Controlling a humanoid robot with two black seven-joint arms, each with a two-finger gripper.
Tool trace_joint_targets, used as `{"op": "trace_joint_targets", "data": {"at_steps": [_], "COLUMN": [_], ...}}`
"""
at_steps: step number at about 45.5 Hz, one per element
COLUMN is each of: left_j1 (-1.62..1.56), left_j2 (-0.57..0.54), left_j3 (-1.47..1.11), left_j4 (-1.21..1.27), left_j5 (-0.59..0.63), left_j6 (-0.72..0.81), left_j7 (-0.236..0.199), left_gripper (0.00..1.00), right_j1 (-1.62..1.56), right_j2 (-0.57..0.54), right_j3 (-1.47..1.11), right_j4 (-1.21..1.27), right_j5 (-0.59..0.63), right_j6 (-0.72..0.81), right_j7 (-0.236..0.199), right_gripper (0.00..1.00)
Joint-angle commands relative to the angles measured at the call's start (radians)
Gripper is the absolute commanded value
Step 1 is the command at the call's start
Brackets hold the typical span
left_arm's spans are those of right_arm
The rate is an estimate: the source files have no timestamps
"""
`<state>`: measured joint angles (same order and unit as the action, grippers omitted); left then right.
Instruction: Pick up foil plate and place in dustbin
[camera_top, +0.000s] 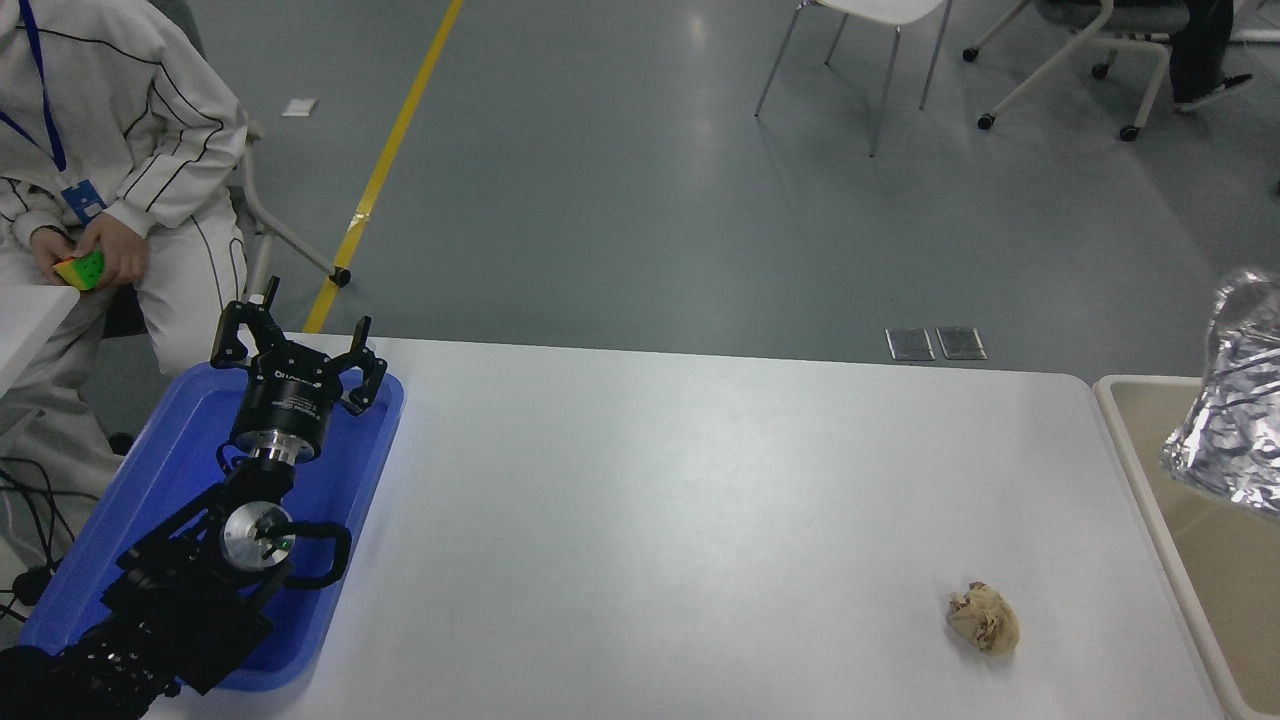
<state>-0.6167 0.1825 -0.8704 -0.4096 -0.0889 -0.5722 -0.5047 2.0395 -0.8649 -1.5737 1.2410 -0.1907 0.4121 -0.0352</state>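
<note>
One foil plate (1235, 420), tilted above the dustbin (1120, 420), its holder out of view: release squarely over the opening; left gripper (297, 345) parked, fingers spread.

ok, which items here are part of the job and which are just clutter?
Job:
- shiny crinkled foil plate, at the right edge over the bin
- beige plastic dustbin

Clutter:
- crumpled tan paper ball
- flat blue plastic tray, left gripper parked over it
</note>
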Motion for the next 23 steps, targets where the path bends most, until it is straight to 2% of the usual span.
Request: {"op": "trace_joint_targets", "data": {"at_steps": [1, 12, 23], "left_j1": [0.0, 0.0, 0.0], "left_j2": [0.0, 0.0, 0.0], "left_j3": [-0.001, 0.001, 0.001], "left_j4": [0.0, 0.0, 0.0], "left_j5": [0.0, 0.0, 0.0], "left_j6": [0.0, 0.0, 0.0], "left_j7": [0.0, -0.002, -0.002], "left_gripper": [1.0, 1.0, 1.0], "right_j1": [-0.283, -0.537, -0.804], "right_j2": [-0.028, -0.029, -0.026], "right_j3": [0.158, 0.337, 0.569], "right_j4": [-0.15, -0.296, -0.417], "right_j5": [0.004, 0.004, 0.025], "right_j6": [-0.118, -0.18, -0.335], "right_j7": [0.0, -0.002, 0.0], "right_gripper": [0.0, 0.0, 0.0]}}
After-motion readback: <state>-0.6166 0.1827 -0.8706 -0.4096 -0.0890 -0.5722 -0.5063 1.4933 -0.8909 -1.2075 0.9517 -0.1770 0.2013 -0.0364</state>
